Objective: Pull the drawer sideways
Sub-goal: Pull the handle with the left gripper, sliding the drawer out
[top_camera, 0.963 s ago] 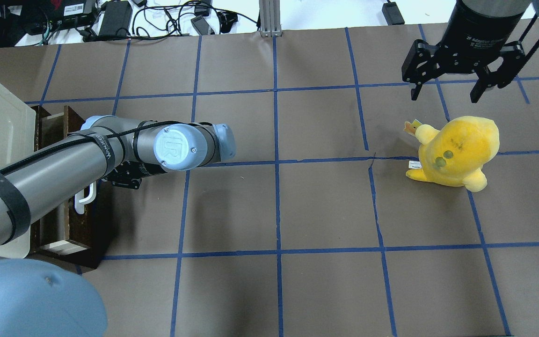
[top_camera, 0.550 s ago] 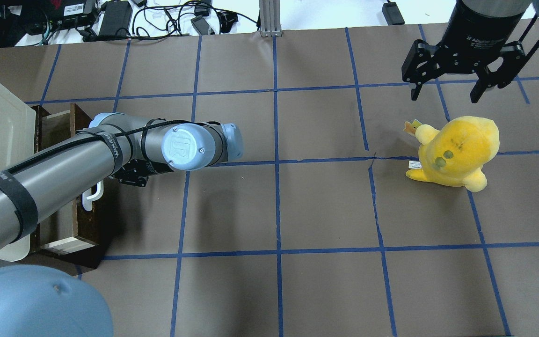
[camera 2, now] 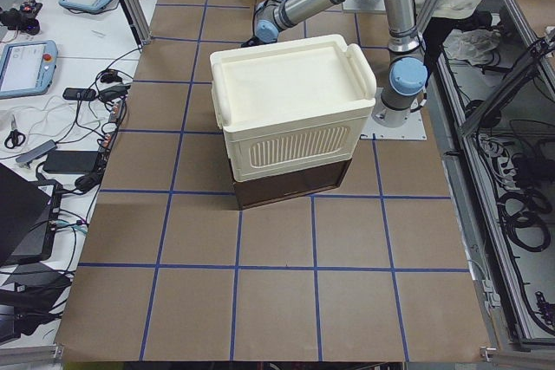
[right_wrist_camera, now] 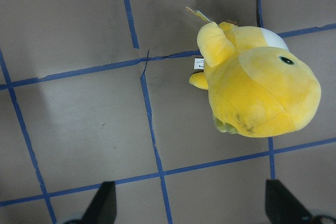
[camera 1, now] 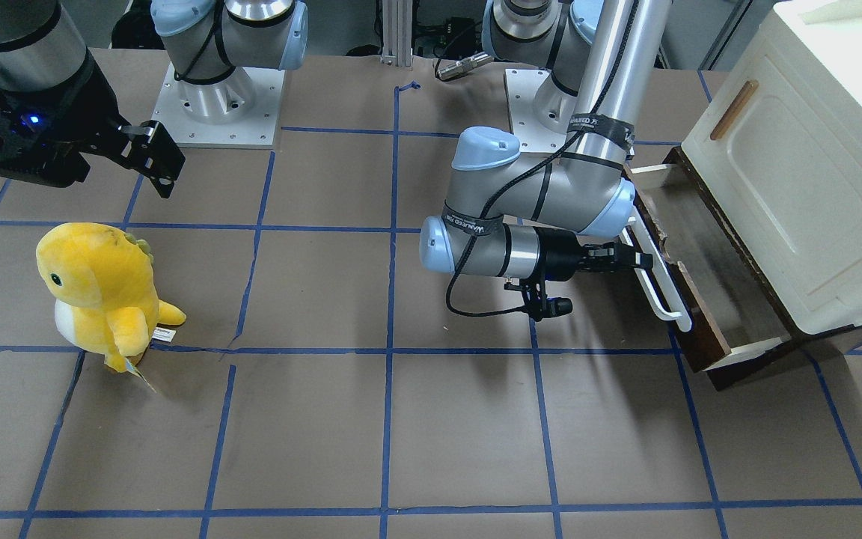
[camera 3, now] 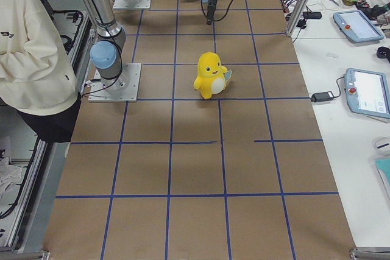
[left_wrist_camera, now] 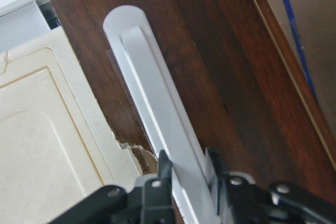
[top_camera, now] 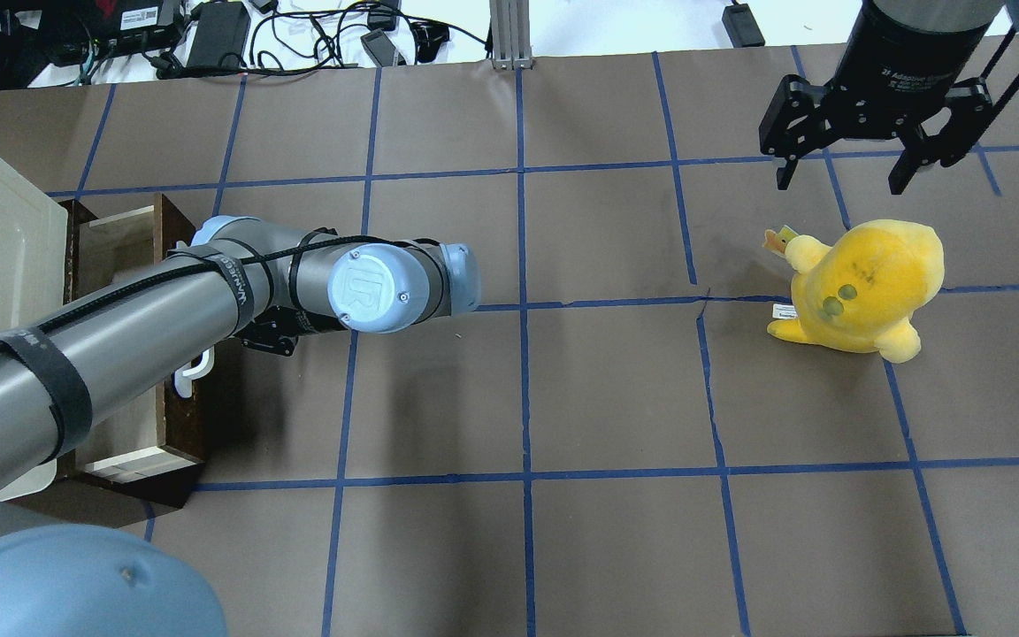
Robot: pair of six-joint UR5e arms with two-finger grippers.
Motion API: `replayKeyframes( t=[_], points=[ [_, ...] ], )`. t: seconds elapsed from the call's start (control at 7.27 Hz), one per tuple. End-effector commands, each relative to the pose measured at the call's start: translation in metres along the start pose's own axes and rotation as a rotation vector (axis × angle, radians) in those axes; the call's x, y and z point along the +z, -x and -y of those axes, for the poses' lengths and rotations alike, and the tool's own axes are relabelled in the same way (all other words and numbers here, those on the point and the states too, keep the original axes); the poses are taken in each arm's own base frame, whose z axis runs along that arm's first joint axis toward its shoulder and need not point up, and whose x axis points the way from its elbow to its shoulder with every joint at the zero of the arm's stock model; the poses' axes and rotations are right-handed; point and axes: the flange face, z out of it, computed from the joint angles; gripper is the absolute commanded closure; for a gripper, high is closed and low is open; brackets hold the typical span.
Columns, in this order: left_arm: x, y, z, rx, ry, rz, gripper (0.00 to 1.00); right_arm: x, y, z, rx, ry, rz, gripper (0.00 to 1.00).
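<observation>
The drawer (camera 1: 708, 284) has a dark brown front, pale wood inside and a long white bar handle (camera 1: 655, 281). It stands pulled partly out from under the cream cabinet (camera 1: 812, 165). It also shows in the overhead view (top_camera: 120, 265). My left gripper (camera 1: 644, 260) is shut on the white handle; the left wrist view shows both fingers clamped around the bar (left_wrist_camera: 163, 129). My right gripper (top_camera: 846, 177) is open and empty, hanging above the table at the far right.
A yellow plush toy (top_camera: 863, 283) stands on the brown paper below my right gripper, also in the front view (camera 1: 98, 288). The cream cabinet has a panelled door with a small wooden handle (camera 1: 734, 110). Cables and devices (top_camera: 209, 35) lie beyond the table's far edge.
My left arm has moved right in the overhead view, pulling the drawer further out of the cabinet by its handle. The right arm and the plush toy have not moved.
</observation>
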Motion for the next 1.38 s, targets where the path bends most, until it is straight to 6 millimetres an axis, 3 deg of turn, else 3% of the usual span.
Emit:
replayKeyframes(
  t=[0.0,0.55,0.83,1.1,1.24],
  points=[
    [-0.008,-0.002,-0.001,0.005,-0.016,0.007,0.93,0.000,-0.001,0.000,0.002,0.000,0.000,0.00],
    [-0.025,-0.012,0.001,0.029,-0.054,0.033,0.93,0.000,0.000,0.000,0.000,0.000,0.000,0.00],
    [-0.028,0.004,-0.005,-0.009,-0.057,0.017,0.00,0.000,0.000,0.000,0.000,0.002,0.000,0.00],
    [-0.032,0.025,-0.004,-0.071,-0.053,-0.021,0.00,0.000,0.000,0.000,0.000,0.000,0.000,0.00],
    [-0.045,0.054,-0.013,-0.125,-0.001,-0.169,0.00,0.000,0.000,0.000,0.000,0.000,0.000,0.00]
  ],
)
